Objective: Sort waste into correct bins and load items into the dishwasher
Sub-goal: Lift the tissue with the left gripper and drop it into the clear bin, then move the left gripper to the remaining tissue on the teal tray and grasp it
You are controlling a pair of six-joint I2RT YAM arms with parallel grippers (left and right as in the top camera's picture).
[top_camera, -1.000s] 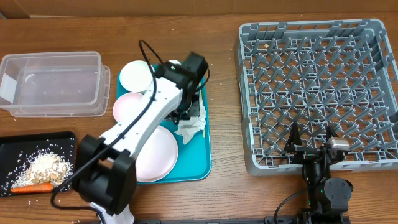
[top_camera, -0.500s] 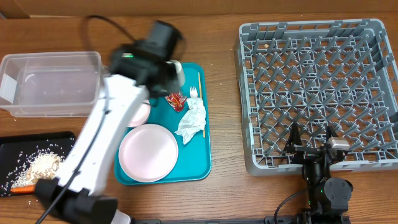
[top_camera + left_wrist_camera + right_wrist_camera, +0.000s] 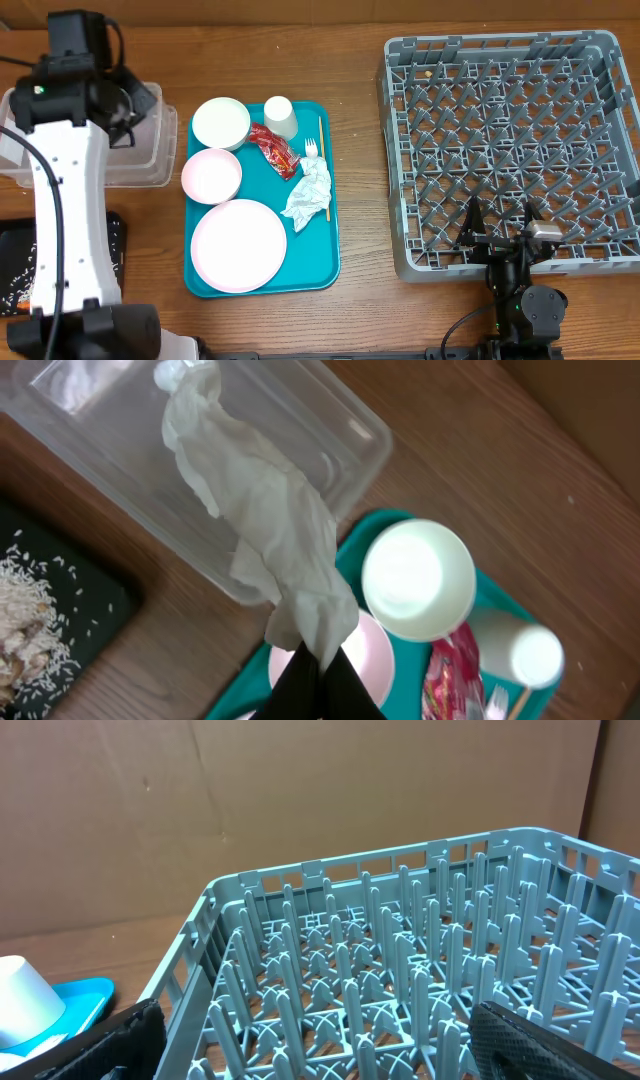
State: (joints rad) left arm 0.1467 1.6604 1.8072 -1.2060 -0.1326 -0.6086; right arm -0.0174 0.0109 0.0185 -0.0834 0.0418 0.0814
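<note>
My left gripper [image 3: 318,660] is shut on a crumpled white napkin [image 3: 262,510], which hangs over the clear plastic tub [image 3: 335,432]. Overhead, this gripper [image 3: 118,100] sits above the tub [image 3: 152,150] at the far left. On the teal tray [image 3: 325,255] lie a pale plate [image 3: 238,245], a pink bowl [image 3: 211,175], a white bowl [image 3: 221,123], a cup [image 3: 281,117], a red wrapper [image 3: 273,150], another napkin [image 3: 308,195], a fork [image 3: 311,150] and a wooden stick [image 3: 321,128]. My right gripper [image 3: 503,235] stands open at the grey dish rack's [image 3: 510,130] near edge.
The black tray [image 3: 60,610] with rice lies in front of the tub, mostly hidden overhead by my left arm. In the right wrist view the rack's pegs [image 3: 400,970] fill the space between my open fingers [image 3: 540,1040]. Bare wood separates teal tray and rack.
My left arm has swung from the teal tray leftward to over the clear tub, carrying a napkin. The right arm has not moved.
</note>
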